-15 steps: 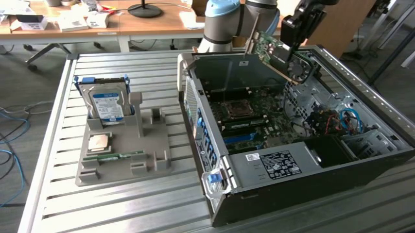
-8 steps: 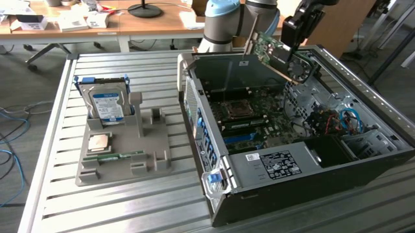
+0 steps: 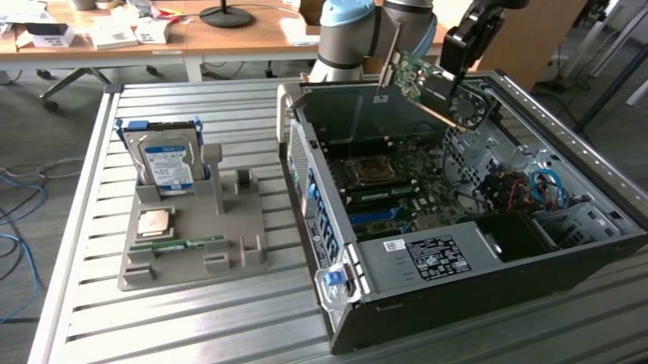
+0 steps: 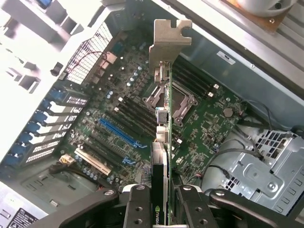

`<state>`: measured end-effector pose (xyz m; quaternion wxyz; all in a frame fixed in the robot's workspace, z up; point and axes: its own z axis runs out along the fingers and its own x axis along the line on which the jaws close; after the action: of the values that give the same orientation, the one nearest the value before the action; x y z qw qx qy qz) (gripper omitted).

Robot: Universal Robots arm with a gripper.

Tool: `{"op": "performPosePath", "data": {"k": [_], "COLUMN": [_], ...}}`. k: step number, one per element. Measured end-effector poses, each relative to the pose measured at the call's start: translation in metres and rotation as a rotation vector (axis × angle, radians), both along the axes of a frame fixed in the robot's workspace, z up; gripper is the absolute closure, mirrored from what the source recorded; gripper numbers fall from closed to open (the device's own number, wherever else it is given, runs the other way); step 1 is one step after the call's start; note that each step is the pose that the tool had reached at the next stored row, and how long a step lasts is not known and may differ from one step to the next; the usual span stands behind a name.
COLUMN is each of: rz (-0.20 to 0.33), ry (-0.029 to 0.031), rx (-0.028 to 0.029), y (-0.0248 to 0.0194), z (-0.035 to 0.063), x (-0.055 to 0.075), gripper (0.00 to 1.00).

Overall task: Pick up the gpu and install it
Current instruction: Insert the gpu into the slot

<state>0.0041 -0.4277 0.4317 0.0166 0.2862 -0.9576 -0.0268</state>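
Observation:
My gripper (image 3: 457,64) is shut on the gpu (image 3: 438,89) and holds it in the air above the back part of the open computer case (image 3: 426,303). The gpu is a thin green circuit card with a black fan and a silver bracket strip at one end, and it hangs tilted over the case's rear wall. In the wrist view the gpu (image 4: 164,137) shows edge-on, with its metal bracket (image 4: 169,40) at the far end. My gripper (image 4: 164,211) clamps it between two black fingers (image 4: 137,206). Below the card lies the motherboard (image 4: 209,118) with a long blue slot (image 4: 116,133).
A grey holder (image 3: 193,258) stands on the slatted metal table at the exterior view's left. It carries a silver hard drive (image 3: 167,163), a square processor (image 3: 154,221) and a green memory stick (image 3: 182,244). Blue cables (image 3: 542,186) lie inside the case. Cluttered desks stand behind.

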Motion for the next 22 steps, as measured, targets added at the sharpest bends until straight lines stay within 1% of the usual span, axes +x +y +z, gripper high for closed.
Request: {"op": "performPosePath", "data": {"k": [22], "rz": [0.155], "ry": [0.0], "rx": [0.0], "y": [0.0], "z": [-0.0013], "x": [0.0], "gripper": [0.74]}}
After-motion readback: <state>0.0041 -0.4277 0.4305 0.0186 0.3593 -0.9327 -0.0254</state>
